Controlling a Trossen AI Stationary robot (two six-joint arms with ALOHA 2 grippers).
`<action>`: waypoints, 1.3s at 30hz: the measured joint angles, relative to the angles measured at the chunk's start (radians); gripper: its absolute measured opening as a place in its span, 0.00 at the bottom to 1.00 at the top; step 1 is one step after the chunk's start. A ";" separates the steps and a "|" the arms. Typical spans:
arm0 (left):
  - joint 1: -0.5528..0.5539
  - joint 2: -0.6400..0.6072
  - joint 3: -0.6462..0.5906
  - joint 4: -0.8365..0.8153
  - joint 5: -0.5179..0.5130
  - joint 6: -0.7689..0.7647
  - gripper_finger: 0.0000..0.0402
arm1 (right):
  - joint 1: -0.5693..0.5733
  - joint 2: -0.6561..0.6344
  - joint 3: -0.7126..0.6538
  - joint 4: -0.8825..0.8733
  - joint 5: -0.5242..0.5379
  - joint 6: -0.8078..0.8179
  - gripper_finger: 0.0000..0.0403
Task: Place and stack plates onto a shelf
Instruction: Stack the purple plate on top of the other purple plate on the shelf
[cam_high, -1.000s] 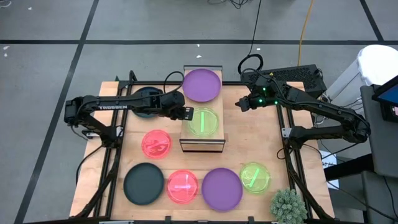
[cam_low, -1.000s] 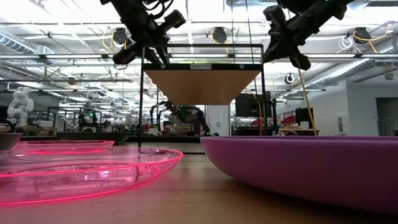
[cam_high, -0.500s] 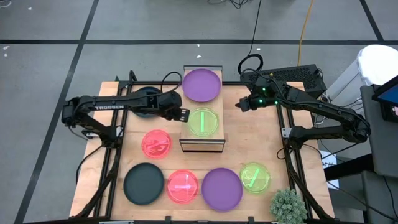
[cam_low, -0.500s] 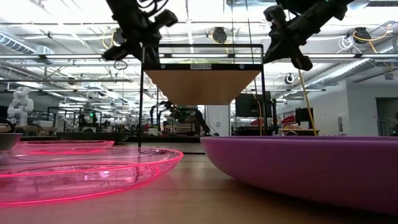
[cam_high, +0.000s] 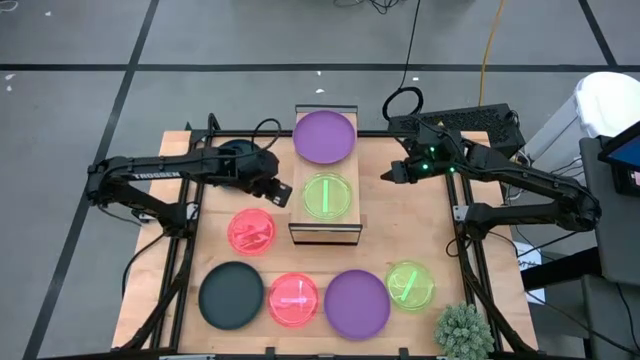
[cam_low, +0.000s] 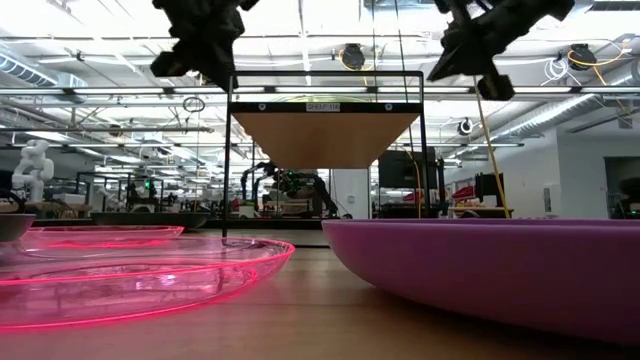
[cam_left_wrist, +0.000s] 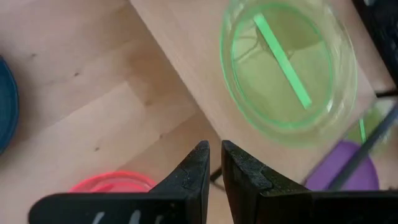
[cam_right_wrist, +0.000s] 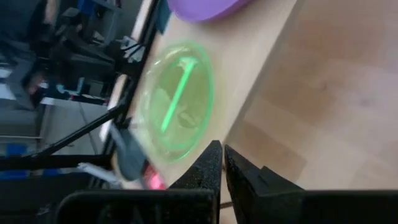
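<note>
A: We find two plates on the shelf (cam_high: 326, 230): a green plate (cam_high: 327, 195) and a purple plate (cam_high: 324, 136). Six lie on the bench (cam_high: 415, 225).

B: Left claw (cam_high: 281, 191), empty, fingers nearly together, hangs beside the shelf; right claw (cam_high: 389, 175) likewise. We advise fetching the nearest pink plate (cam_high: 251, 231) and centring it on the green.

A: We read "TROSSEN" on the left arm (cam_high: 160, 175).

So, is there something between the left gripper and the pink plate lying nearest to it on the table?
Nothing visible stands in the way. The left gripper hangs beside the shelf, fingers slightly open and holding nothing, and the pink plate lies uncovered on the table close by, apart from the other plates.
</note>
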 joint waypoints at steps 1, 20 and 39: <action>-0.011 0.000 0.000 -0.009 0.005 0.000 0.12 | 0.012 -0.010 0.000 -0.014 0.003 0.016 0.02; -0.375 -0.004 0.000 -0.150 -0.018 -0.012 0.12 | 0.371 -0.048 0.000 -0.103 0.175 0.302 0.02; -0.579 -0.004 0.000 -0.148 -0.246 -0.193 0.12 | 0.782 0.231 0.000 -0.014 0.185 0.253 0.10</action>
